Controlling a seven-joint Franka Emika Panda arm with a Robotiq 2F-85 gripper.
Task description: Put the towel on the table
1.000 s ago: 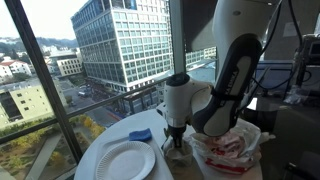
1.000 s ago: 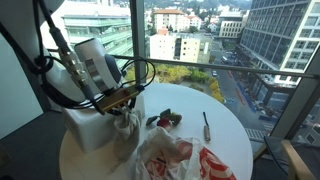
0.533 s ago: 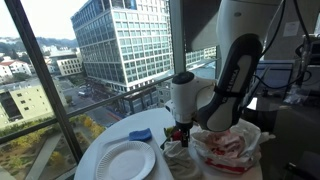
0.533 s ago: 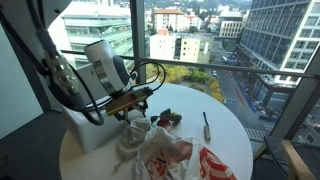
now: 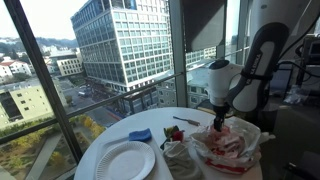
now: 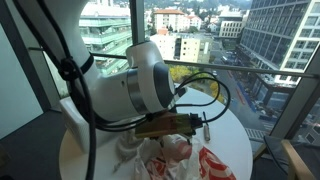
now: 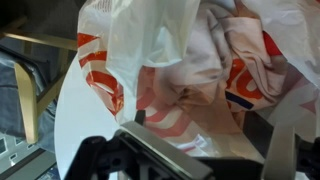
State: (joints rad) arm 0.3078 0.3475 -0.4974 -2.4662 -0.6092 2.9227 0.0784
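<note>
The white plastic bag (image 7: 150, 60) with red print lies on the round white counter (image 5: 113, 133). It holds something pale and crumpled, and what this is cannot be told. The towel (image 5: 178, 158) lies bunched on the counter, between the bag and the white plate (image 5: 125, 160). The pincer (image 5: 218, 122) hangs above the bag, released and holding nothing. In an exterior view the arm (image 6: 130, 95) hides part of the towel.

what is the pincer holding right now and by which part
Nothing, it seems: the pincer hangs open over the plastic bag, and the towel lies apart from it on the table.
</note>
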